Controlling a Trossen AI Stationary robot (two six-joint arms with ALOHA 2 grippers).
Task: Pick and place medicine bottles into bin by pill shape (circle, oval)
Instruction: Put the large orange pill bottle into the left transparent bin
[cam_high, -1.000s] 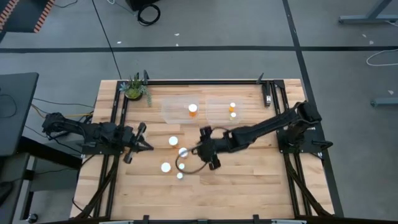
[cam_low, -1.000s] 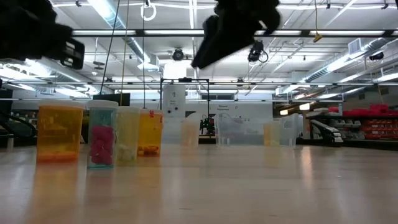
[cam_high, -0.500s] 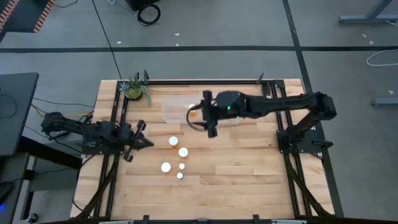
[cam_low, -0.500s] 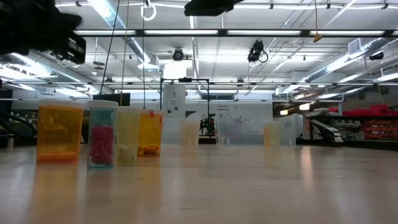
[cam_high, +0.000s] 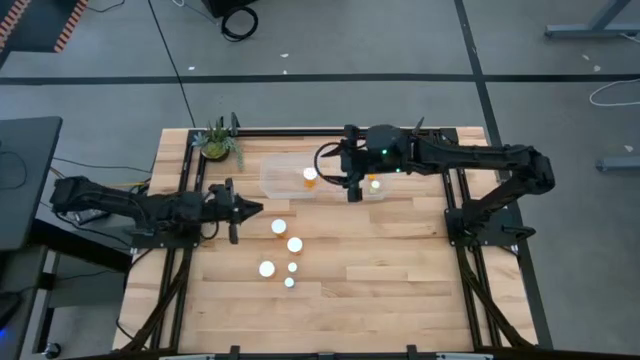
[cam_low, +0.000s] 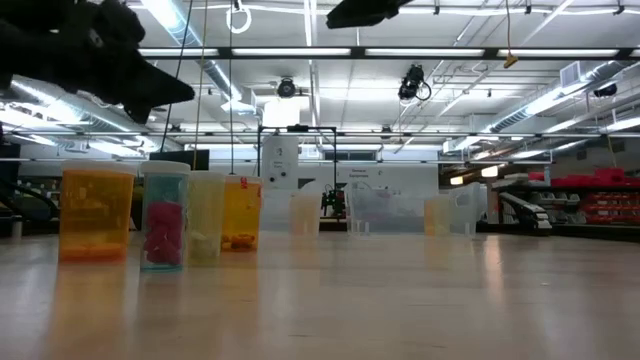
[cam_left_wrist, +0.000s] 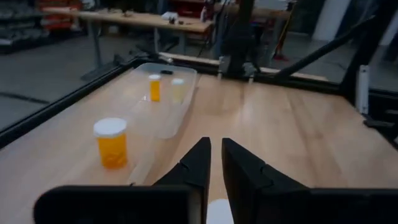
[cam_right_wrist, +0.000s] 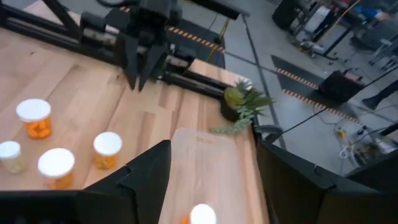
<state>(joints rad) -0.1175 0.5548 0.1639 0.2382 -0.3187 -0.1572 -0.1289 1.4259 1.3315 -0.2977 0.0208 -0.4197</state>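
Five white-capped bottles stand on the table (cam_high: 330, 300): (cam_high: 278, 227), (cam_high: 295, 244), (cam_high: 266, 268), (cam_high: 293, 267), (cam_high: 289, 283). In the low view they stand in a row at the left, one (cam_low: 165, 218) holding pink pills. One bottle (cam_high: 310, 175) stands in the left clear bin (cam_high: 275, 180). Two bottles show in the right clear bin (cam_high: 385, 190). My right gripper (cam_high: 347, 178) (cam_right_wrist: 212, 149) is open and empty, high over the bins. My left gripper (cam_high: 257, 208) (cam_left_wrist: 214, 146) is shut and empty, left of the loose bottles, pointing toward the table's right edge.
A small potted plant (cam_high: 216, 145) stands at the far left corner. Black rails (cam_high: 320, 131) run along the table's far and side edges. Bare wood lies near the front edge (cam_high: 400, 290).
My right gripper has risen from among the loose bottles and gone toward the far edge, and now hangs over the bins; it carries nothing. My left gripper has moved a little toward the table's right edge and levelled out. The bottles have stayed put.
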